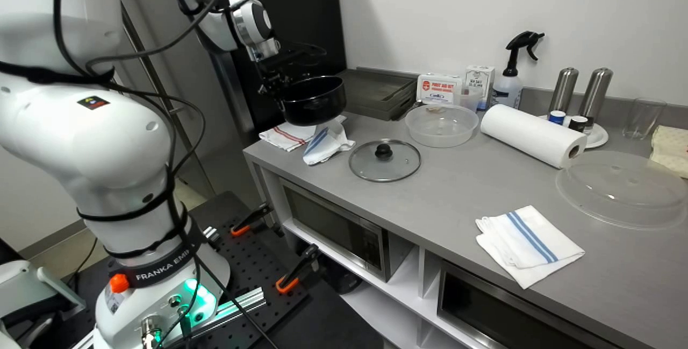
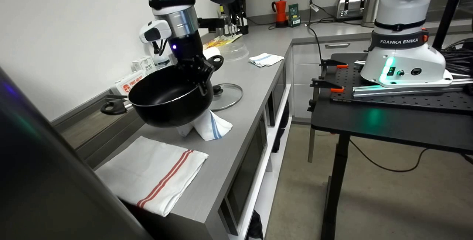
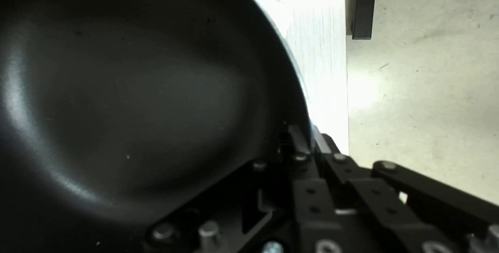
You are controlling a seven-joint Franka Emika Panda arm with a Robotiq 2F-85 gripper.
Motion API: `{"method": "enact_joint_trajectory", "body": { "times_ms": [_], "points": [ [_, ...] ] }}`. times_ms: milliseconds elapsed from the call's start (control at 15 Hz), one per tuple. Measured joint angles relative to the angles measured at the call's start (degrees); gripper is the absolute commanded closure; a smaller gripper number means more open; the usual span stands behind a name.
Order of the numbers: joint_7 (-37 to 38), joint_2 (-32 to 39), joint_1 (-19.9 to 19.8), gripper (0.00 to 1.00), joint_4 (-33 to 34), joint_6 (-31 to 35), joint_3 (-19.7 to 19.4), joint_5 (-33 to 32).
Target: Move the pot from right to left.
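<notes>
The black pot (image 1: 314,104) is raised above one end of the grey counter in both exterior views, its open top up. Its dark interior fills most of the wrist view (image 3: 156,97). Both side handles show in an exterior view (image 2: 114,107). My gripper (image 3: 312,140) is shut on the pot's rim, one finger inside the wall and one outside. The gripper also shows at the pot's edge in an exterior view (image 2: 202,81). A crumpled blue-striped towel (image 2: 212,124) lies below the pot; whether the pot touches it I cannot tell.
A glass lid with a black knob (image 1: 385,161) lies beside the crumpled towel. A red-striped towel (image 2: 155,173) lies at the counter's end. A grey tray (image 1: 376,93), clear plastic bowl (image 1: 442,126), first aid box (image 1: 438,88) and paper roll (image 1: 532,134) stand behind. A dark tall panel (image 1: 301,10) borders this end.
</notes>
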Motion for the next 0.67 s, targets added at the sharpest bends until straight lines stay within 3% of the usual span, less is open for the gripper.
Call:
{"method": "enact_joint_trajectory", "body": {
  "times_ms": [667],
  "points": [
    [-0.1, 1.0, -0.3, 0.99, -0.3, 0.5, -0.1, 0.9]
  ]
}}
